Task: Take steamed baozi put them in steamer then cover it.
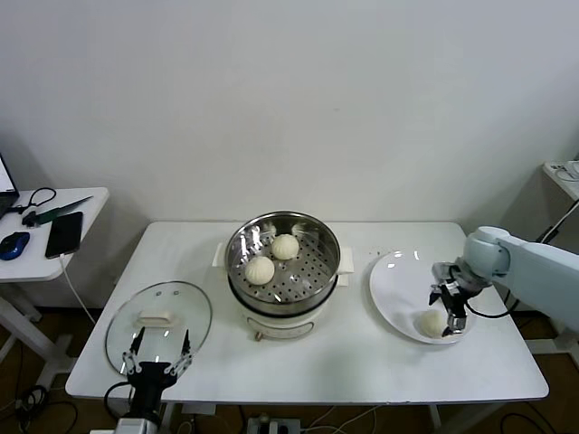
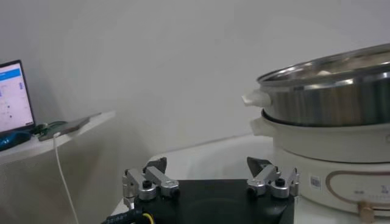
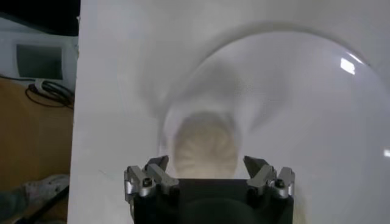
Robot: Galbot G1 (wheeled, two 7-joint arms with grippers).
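The steamer stands mid-table on its cream base, its perforated tray holding two baozi. Two more baozi lie on the white plate at the right. My right gripper hangs open just over one bun, its fingers either side and apart from it; the right wrist view shows the pleated bun between the open right gripper's tips. The cover, a glass lid with a cream handle, lies flat at the left. My left gripper waits open at the table's front edge beside the cover.
A side table at the far left carries a phone, a mouse and cables. The left wrist view shows the steamer's steel wall and a laptop screen. A shelf edge shows at the far right.
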